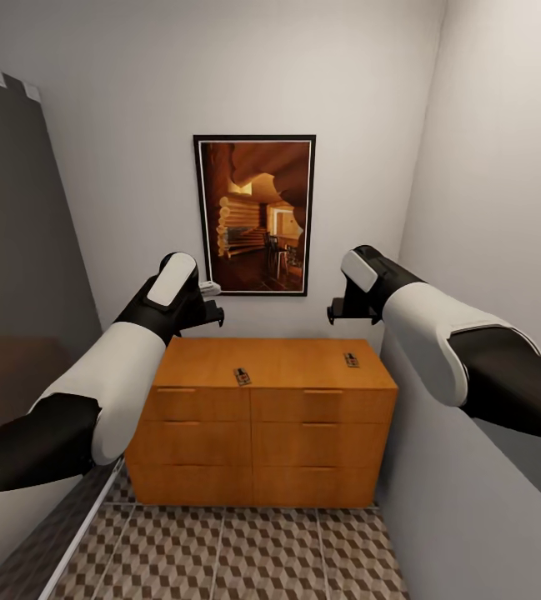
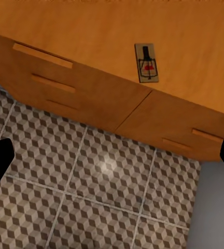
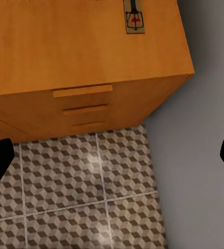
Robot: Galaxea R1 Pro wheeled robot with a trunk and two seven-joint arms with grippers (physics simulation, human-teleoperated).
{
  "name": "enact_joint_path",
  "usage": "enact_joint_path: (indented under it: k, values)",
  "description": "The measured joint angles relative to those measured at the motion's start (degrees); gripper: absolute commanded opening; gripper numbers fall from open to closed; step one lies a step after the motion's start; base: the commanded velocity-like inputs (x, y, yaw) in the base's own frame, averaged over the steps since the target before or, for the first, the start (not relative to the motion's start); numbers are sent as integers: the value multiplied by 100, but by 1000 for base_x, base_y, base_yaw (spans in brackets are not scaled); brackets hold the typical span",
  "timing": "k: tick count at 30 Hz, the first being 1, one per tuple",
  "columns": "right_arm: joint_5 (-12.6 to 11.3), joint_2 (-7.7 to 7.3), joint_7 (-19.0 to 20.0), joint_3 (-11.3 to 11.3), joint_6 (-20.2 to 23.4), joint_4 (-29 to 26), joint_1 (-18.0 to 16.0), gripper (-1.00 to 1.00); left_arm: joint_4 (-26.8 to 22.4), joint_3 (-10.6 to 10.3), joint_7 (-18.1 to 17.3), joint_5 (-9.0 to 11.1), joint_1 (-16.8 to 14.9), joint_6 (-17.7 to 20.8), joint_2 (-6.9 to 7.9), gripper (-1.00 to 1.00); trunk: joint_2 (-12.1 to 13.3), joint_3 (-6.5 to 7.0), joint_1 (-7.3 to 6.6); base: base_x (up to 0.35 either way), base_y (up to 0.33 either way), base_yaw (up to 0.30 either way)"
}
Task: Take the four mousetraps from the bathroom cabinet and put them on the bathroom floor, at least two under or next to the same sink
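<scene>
- Two mousetraps lie flat on the top of the cabinet (image 1: 262, 417): the left mousetrap (image 1: 241, 377) near the middle of the front edge, the right mousetrap (image 1: 352, 360) toward the right end. Neither is held, and none lies on the bathroom floor (image 1: 245, 554) (the other two I cannot find).
- The left gripper (image 1: 212, 310) hovers above the cabinet's left rear part, the right gripper (image 1: 337, 312) above its right rear part; each wrist picture has dark fingertips at opposite edges, so both sets of jaws stand wide apart and empty.
- Risk: the boards are thin and lie flush on the wood, so jaws coming straight down could skid off and push a trap over the front edge, or close on nothing.
- Risk: the right arm works close to the right wall (image 1: 503, 208), and the room is narrow; a wide swing of the elbow could strike it.
- Risk: no sink is in sight, so a trap set down just in front of the cabinet may not count as next to one.
- The left wrist view makes the left mousetrap (image 2: 147, 63) plain, with its red spot and wire, just behind the front edge above the seam between drawer columns.
- The right wrist view puts the right mousetrap (image 3: 134, 16) near the cabinet's end by the wall.
- The head view alone gives the framed picture (image 1: 255, 215) and both arms together.
</scene>
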Motion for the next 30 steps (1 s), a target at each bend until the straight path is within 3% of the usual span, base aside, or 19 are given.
enact_joint_path:
  k: [30]
  values:
    - [4, 15, -1, -3, -1, 96, 8, 100, 0, -4, 1, -1, 0, 0, -5, 100, 0, 0, -1, 17, -65, 0]
